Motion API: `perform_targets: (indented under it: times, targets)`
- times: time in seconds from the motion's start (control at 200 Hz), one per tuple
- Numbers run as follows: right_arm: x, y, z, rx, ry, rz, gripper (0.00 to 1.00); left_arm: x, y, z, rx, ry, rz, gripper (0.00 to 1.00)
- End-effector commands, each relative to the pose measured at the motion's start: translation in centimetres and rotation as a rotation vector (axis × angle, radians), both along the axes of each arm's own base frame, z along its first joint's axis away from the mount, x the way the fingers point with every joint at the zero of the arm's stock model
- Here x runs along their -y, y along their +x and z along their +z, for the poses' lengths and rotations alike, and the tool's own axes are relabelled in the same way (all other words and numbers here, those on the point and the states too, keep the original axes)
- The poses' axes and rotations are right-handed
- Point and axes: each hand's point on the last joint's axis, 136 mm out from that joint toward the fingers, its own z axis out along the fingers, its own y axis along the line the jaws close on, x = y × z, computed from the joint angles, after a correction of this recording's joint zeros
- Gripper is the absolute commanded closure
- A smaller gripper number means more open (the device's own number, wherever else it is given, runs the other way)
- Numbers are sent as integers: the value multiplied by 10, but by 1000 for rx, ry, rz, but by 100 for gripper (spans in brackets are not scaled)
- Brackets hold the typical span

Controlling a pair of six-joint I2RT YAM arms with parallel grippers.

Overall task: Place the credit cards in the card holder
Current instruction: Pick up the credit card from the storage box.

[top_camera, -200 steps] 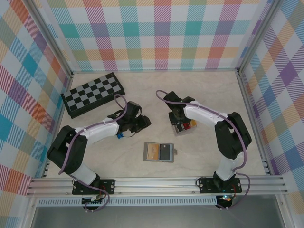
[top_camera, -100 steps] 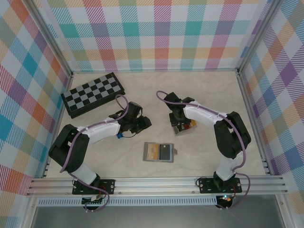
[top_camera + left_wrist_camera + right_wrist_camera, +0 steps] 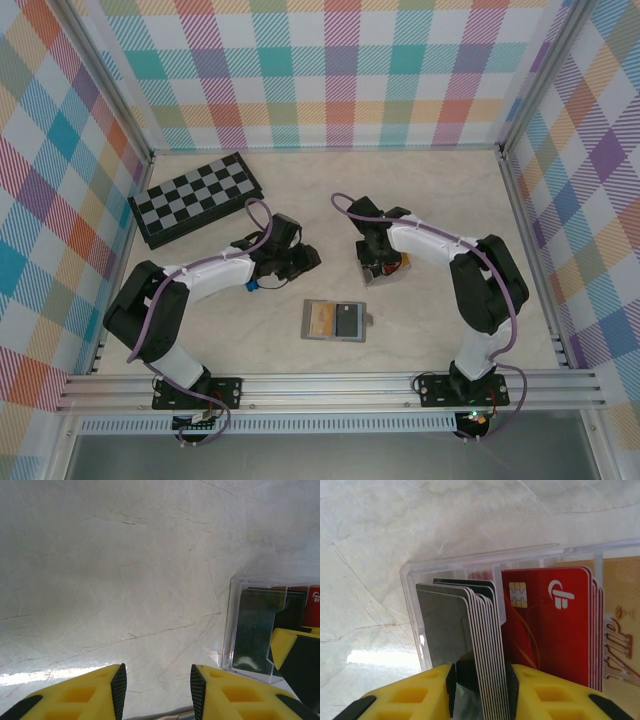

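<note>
The credit cards stand on edge in a clear plastic tray point(image 3: 409, 582): a grey stack point(image 3: 445, 625), a red stack point(image 3: 550, 625) and a gold card point(image 3: 620, 630). My right gripper point(image 3: 481, 690) is part open around the grey stack, a pad on each side. From above, the right gripper point(image 3: 375, 262) sits over the tray point(image 3: 388, 274). The card holder point(image 3: 335, 320) lies open and flat nearer the front, in the middle. My left gripper point(image 3: 157, 690) is open over bare table, just left of the tray point(image 3: 229, 625); from above the left gripper point(image 3: 303, 260) is left of the right one.
A black-and-grey chequered board point(image 3: 195, 197) lies at the back left. A small blue cable connector shows under the left arm. The right gripper's yellow finger point(image 3: 292, 652) shows beside the tray in the left wrist view. Chequered walls enclose the table.
The right gripper's jaws have closed in on the grey cards and it has settled slightly lower over the tray. The left arm has not moved.
</note>
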Motion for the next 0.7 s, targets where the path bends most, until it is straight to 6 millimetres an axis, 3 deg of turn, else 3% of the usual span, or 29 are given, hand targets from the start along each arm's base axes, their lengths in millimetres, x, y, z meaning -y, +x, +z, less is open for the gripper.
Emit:
perform_targets:
  times: [0.0,0.195,0.41,0.695]
  targets:
    - [-15,-6,22,7,62,24,65,6,0,4,1,2,-22,60]
    - [-29,-6,34,27,65,52,64,7,0,4,0,1,-25,60]
    - [-45,-9,28,-7,117,67,68,6,-1,3,-2,6,-25,60]
    - [-53,-9,21,-33,135,76,62,5,-2,2,-2,10,-25,60]
